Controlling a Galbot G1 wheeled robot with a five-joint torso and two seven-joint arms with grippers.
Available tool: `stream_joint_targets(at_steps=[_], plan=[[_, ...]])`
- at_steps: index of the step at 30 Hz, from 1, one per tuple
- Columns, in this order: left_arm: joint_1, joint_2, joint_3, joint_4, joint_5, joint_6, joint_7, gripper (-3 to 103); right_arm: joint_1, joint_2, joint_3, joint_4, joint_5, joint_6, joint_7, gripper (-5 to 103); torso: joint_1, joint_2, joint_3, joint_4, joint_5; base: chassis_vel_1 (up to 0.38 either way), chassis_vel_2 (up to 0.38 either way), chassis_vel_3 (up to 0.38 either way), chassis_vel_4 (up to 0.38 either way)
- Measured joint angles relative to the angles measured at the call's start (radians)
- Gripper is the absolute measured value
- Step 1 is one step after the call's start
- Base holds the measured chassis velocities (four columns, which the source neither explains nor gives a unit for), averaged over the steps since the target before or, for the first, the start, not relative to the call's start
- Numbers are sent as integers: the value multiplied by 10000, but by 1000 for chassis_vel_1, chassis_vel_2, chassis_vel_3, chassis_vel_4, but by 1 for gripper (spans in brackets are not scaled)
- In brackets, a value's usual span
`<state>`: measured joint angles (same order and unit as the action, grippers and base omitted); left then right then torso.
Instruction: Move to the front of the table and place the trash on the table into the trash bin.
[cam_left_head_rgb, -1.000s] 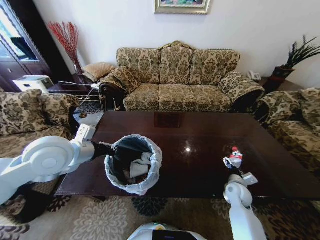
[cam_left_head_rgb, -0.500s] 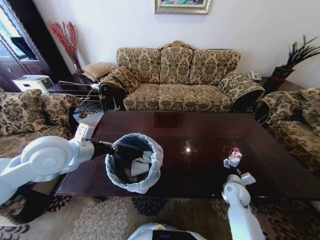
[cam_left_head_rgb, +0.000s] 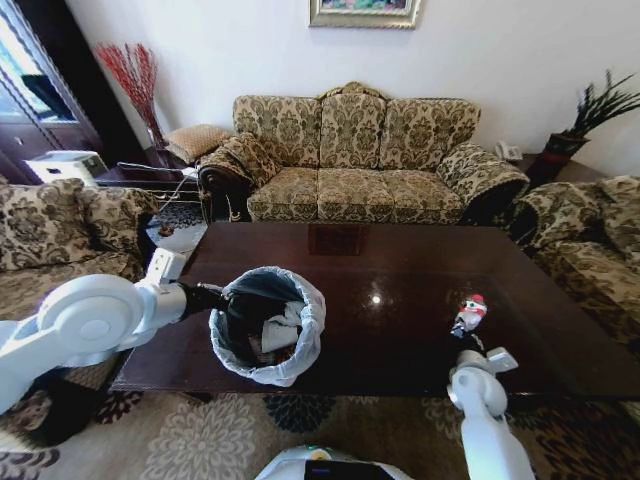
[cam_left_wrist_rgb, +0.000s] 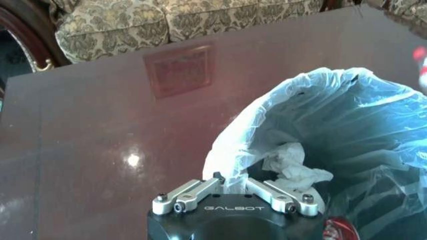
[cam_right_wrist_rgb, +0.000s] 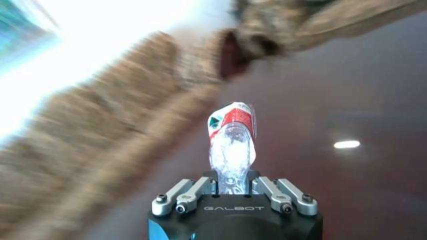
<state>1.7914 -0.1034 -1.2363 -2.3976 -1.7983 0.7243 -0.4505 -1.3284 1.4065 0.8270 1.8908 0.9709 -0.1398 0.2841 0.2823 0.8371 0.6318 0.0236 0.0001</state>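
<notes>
Above the worktop's near right edge, right tool (cam_right_wrist_rgb: 232, 186) grips crushed clear red-capped bottle (cam_left_head_rgb: 468, 314); left tool (cam_left_wrist_rgb: 233, 192) pinches rim of white-bagged round bin (cam_left_head_rgb: 266, 326), part-filled; glossy reddish-brown worktop (cam_left_head_rgb: 400, 270) otherwise bare, task likely near done.

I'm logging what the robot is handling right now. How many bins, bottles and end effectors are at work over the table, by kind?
Trash bin: 1, held at its rim by the left end effector
Bottle: 1, clamped in the right end effector
End effectors: 2
Total: 4, all over the table
</notes>
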Motion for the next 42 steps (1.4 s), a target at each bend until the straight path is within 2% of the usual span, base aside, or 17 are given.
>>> stream_joint_targets(at_steps=[2,7,9,10,12,13,15,16,19,20,23,25,28,30,34,37,42], plan=[[38,-29,0,54,113,20,-22,0,-339,-118,43,991,685,-292,-764,19,-1,0,-1,-2,-6,0,0,0,0],[38,-109,16,278,303,20,-35,0,-362,-575,-410,2812,1920,-927,-1213,19,-1,1,-1,-5,-5,0,0,0,0],[219,-188,58,472,631,-4,-21,0,429,-691,-1047,4428,3344,-1974,-268,19,0,0,0,0,-2,0,0,0,0],[219,-188,58,472,631,-4,-21,0,429,-691,-1047,4428,3344,-1974,-268,19,0,0,0,0,-2,0,0,0,0],[436,-194,119,676,1075,-35,76,0,1099,-740,-1668,5472,4742,-2471,981,19,0,0,0,4,-8,0,0,0,0],[569,-206,171,989,1477,-123,104,0,1461,-906,-2280,6107,5994,-2789,1922,18,0,1,-1,7,-9,0,0,0,0],[597,-207,182,1182,1608,-155,110,0,1468,-1059,-2506,6189,6494,-2876,2223,18,-1,1,-1,7,-8,0,0,0,0],[612,-196,197,1455,1760,-207,127,0,1379,-1434,-2819,6271,7445,-3041,2620,18,-1,0,0,4,-8,0,0,0,0],[526,51,238,2473,2042,-435,138,0,1128,-2683,-3130,6282,9556,-3416,3054,18,-1,0,-1,-8,4,0,0,0,0],[526,51,238,2473,2042,-435,138,0,1128,-2683,-3130,6282,9556,-3416,3054,18,-1,0,-1,-8,4,0,0,0,0],[331,547,197,3242,1945,-666,134,0,1534,-3706,-3076,6249,11160,-3621,2899,18,0,0,1,-1,-1,0,0,0,0],[305,675,177,3331,1884,-699,140,0,1672,-3858,-3071,6241,11478,-3639,2803,18,0,0,1,0,-1,0,0,0,0],[145,1651,-52,3803,1294,-942,190,0,2639,-4302,-3525,6198,12839,-3699,2466,18,1,0,1,0,-2,0,0,0,0],[132,1759,-78,3833,1207,-974,189,0,2751,-4319,-3650,6195,12888,-3697,2437,18,1,0,1,-2,0,0,0,0,0],[113,2736,-197,3809,580,-1181,104,0,3716,-4118,-5227,6159,12773,-3479,2327,18,1,-1,2,-4,2,0,0,0,0],[110,3481,-368,3698,335,-1301,35,0,4355,-3474,-6384,6140,12182,-3267,2455,18,2,0,2,-2,0,0,0,0,0],[55,3942,-422,3433,190,-1409,45,0,4666,-3025,-7366,5879,10804,-3107,2685,18,0,0,0,0,1,0,0,0,0]])
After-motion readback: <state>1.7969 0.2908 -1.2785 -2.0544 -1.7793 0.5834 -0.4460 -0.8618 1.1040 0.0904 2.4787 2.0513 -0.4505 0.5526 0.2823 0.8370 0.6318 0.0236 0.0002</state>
